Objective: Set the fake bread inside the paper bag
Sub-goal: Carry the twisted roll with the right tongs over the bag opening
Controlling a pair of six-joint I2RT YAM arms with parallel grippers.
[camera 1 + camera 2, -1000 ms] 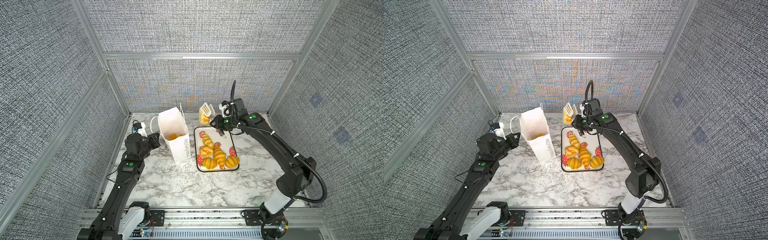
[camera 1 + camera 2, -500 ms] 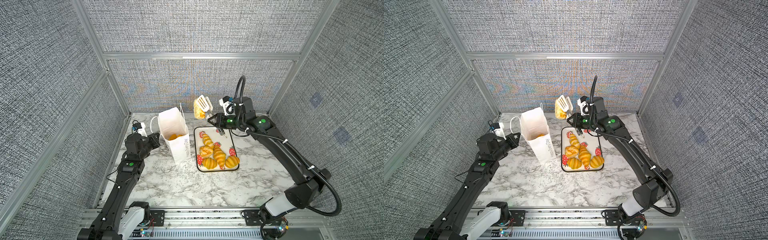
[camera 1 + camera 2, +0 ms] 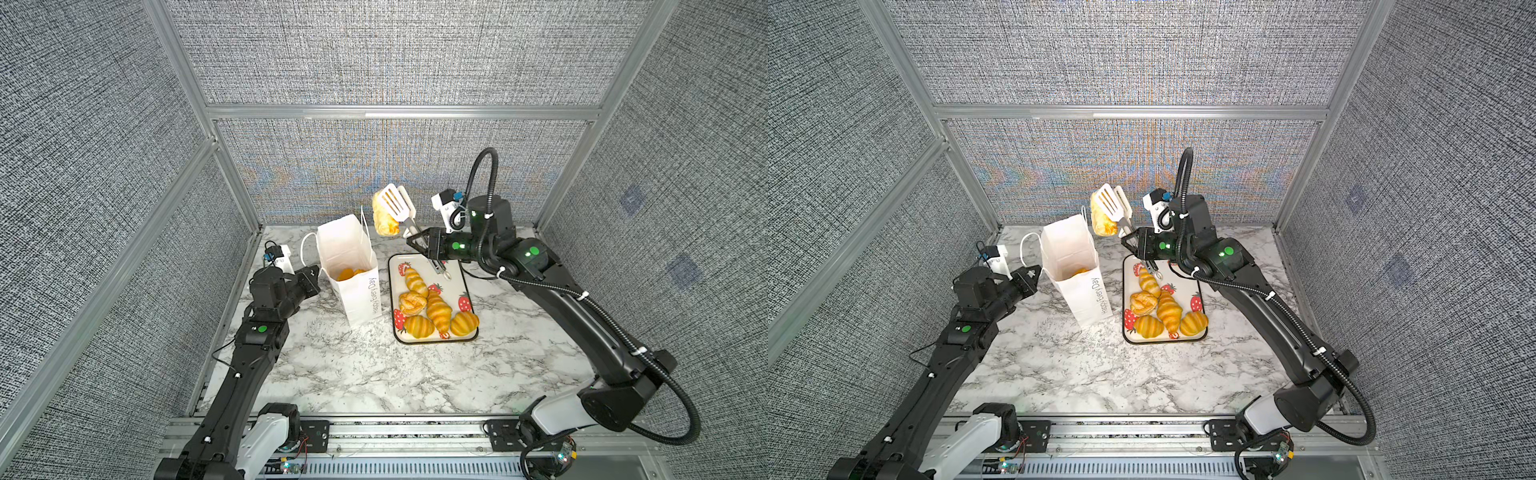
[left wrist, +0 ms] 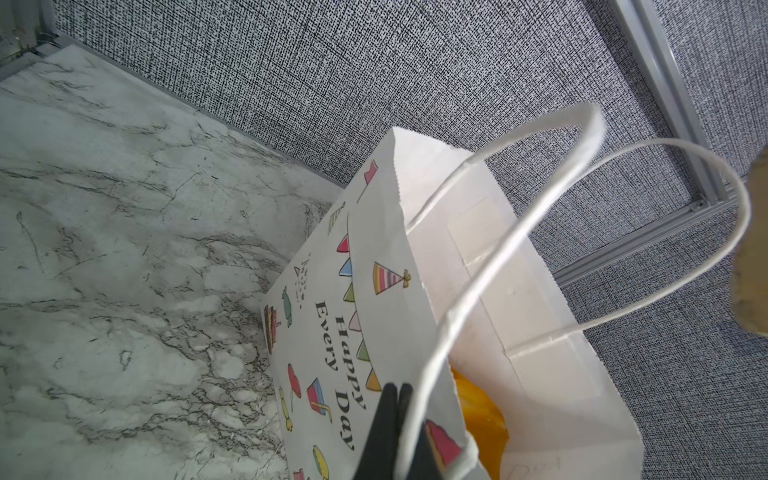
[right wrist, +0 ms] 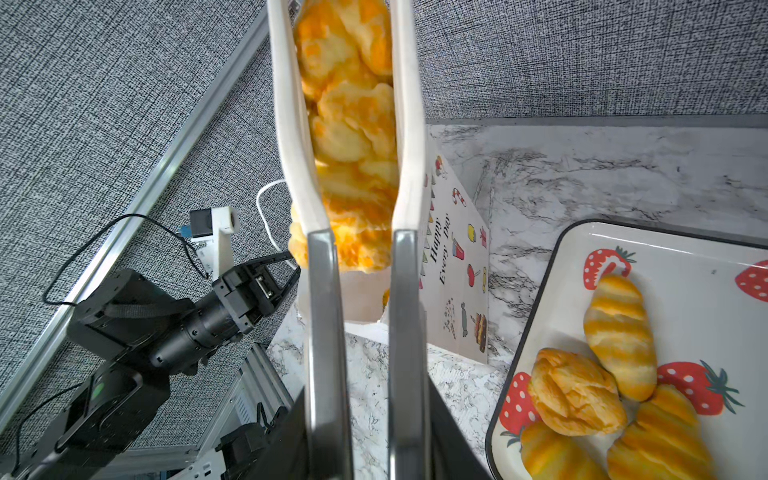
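Note:
The white paper bag (image 3: 353, 266) (image 3: 1077, 266) stands upright and open at the back left, orange fake bread (image 3: 349, 273) (image 4: 478, 411) inside it. My left gripper (image 3: 311, 275) (image 4: 395, 415) is shut on the bag's near rim beside the cord handle (image 4: 498, 249). My right gripper (image 3: 415, 241) (image 5: 365, 436) is shut on the metal arms of white tongs (image 3: 395, 203) (image 5: 291, 124). The tongs clamp one piece of fake bread (image 3: 383, 218) (image 3: 1101, 218) (image 5: 349, 124) in the air, just right of and above the bag's mouth.
A cream strawberry tray (image 3: 457, 266) (image 5: 685, 257) lies right of the bag and carries several pastries (image 3: 436, 309) (image 3: 1167, 307). Grey fabric walls close in the back and both sides. An aluminium rail (image 3: 374, 432) runs along the front edge.
My right arm has lifted the tongs with the bread and carried them left, from over the tray's back end to beside the bag's mouth. The left arm and bag are still.

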